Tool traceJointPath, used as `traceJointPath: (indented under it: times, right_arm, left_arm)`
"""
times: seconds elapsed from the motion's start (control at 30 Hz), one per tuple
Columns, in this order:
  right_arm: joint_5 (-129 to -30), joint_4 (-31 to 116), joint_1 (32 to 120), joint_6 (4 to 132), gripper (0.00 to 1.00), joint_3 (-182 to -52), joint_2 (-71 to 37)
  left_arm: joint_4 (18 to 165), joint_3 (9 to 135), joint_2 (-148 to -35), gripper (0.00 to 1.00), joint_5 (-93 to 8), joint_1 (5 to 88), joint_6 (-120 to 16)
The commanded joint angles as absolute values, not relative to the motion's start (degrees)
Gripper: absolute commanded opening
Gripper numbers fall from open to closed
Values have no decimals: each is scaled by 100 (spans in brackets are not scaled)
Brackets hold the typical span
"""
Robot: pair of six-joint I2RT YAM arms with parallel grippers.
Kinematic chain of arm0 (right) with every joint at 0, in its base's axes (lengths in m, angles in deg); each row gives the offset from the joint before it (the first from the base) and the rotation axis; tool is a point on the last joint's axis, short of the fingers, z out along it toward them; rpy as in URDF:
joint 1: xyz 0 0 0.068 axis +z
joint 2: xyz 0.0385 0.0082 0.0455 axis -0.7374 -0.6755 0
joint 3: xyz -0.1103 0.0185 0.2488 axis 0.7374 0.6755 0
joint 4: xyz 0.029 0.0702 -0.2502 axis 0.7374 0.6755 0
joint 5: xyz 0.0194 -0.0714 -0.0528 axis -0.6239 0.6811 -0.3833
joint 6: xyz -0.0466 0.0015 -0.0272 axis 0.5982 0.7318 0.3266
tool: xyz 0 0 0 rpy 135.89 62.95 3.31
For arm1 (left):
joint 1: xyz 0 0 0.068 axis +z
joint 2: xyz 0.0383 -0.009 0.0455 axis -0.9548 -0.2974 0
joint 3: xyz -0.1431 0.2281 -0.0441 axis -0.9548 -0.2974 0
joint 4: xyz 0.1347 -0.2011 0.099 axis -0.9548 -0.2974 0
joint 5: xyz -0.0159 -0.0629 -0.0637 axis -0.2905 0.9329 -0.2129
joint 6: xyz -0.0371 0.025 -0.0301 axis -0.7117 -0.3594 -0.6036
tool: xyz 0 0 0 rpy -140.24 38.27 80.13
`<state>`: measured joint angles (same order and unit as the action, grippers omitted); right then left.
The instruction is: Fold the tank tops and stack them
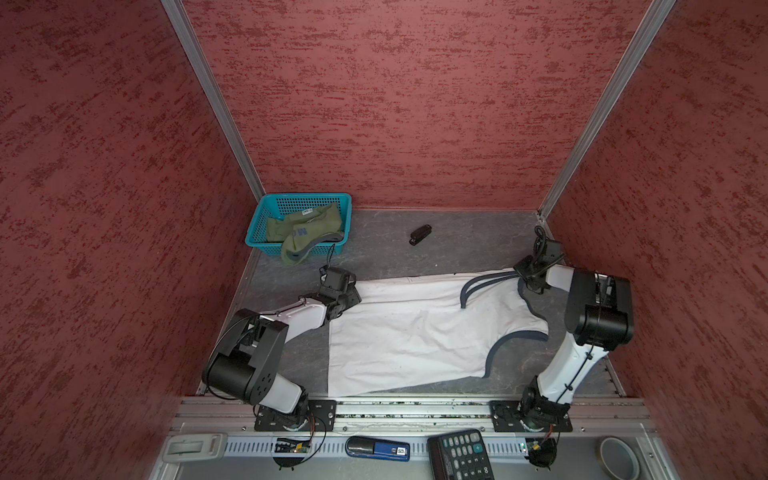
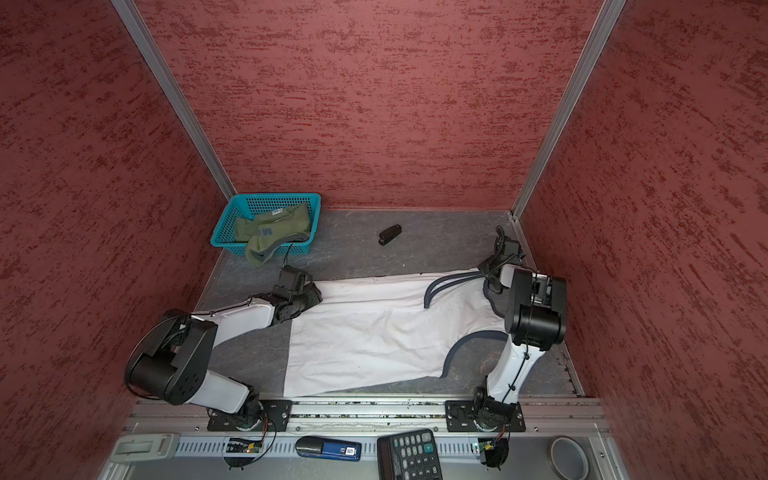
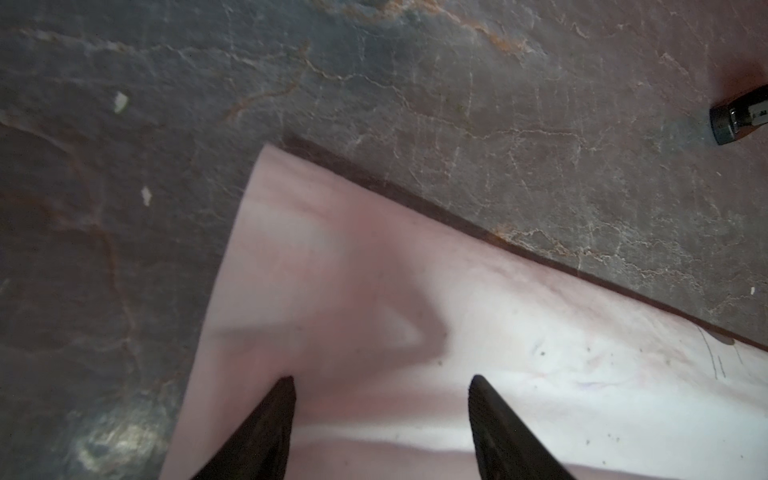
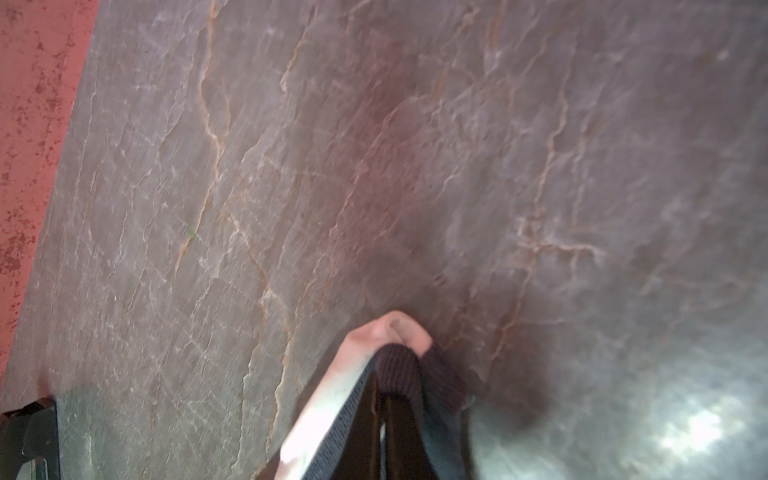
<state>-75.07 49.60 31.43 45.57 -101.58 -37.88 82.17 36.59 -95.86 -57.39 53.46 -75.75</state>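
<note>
Spread white tank top (image 1: pixel 415 332), right hand (image 4: pixel 382 395) clamped on it

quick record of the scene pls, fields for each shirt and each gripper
white tank top: spread on the table
olive tank top: crumpled in the blue basket, hanging over its front rim
left gripper: open, over the white tank top's hem corner
right gripper: shut on the white tank top's shoulder strap
</note>
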Motion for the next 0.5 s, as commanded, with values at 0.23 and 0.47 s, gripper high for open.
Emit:
traceJointPath:
  times: [0.23, 0.47]
  right_arm:
    - [-7384, 5046, 2966, 4458, 32, -10182, -3581]
    - [-7580, 5207, 2966, 4623, 66, -10007, -2844]
  left_arm:
    - [7168, 3359, -9391, 71, -5835, 5259, -7635]
    - [6595, 3770, -8837, 85, -5653, 5170, -7425]
